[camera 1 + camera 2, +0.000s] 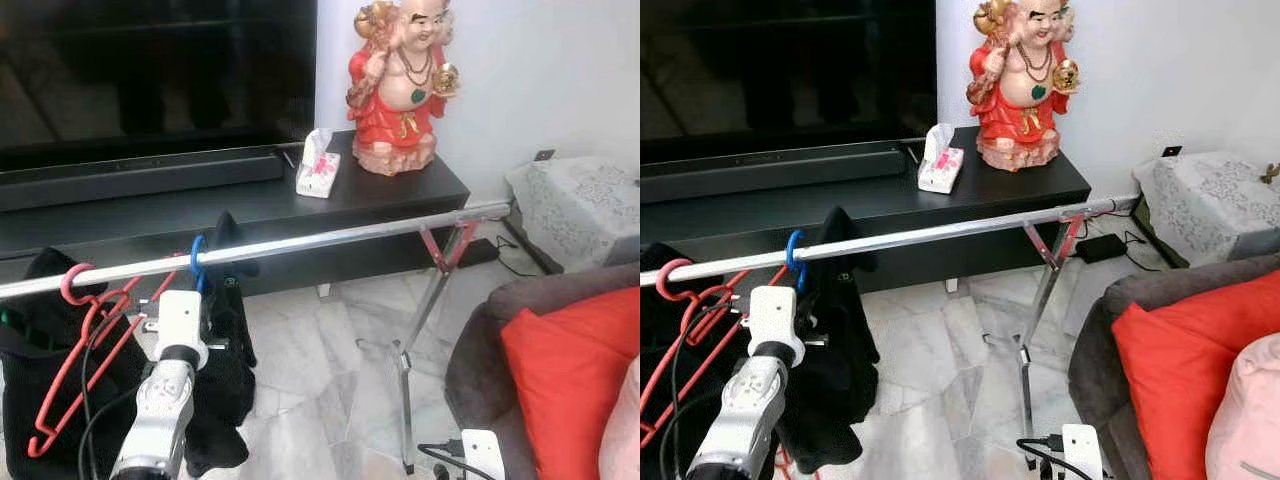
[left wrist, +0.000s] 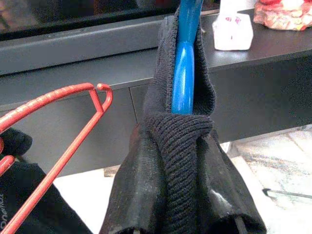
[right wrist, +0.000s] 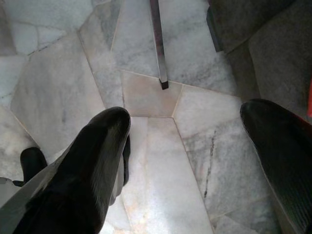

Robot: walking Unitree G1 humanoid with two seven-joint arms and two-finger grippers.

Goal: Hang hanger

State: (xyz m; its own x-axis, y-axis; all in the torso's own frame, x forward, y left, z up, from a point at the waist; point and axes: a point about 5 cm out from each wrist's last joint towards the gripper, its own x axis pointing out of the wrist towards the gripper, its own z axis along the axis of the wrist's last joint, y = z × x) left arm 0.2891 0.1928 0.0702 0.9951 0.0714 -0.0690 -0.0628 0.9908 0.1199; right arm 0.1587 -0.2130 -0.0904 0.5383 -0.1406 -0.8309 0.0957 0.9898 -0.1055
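Observation:
A blue hanger (image 1: 197,262) hooks over the silver rail (image 1: 330,238) of a clothes rack and carries a black garment (image 1: 228,385). My left arm (image 1: 180,322) is raised just below the rail beside it. In the left wrist view my left gripper (image 2: 178,141) is shut on the blue hanger (image 2: 184,73) through the garment's knit collar (image 2: 180,161). Red hangers (image 1: 85,340) hang on the rail to the left, over another black garment. My right gripper (image 3: 185,114) hangs low and open above the marble floor, holding nothing.
The rack's crossed legs (image 1: 425,300) stand on the marble floor in the middle. Behind the rail is a black TV stand (image 1: 400,190) with a red figurine (image 1: 400,85) and a tissue box (image 1: 318,165). A sofa with a red cushion (image 1: 570,375) fills the right.

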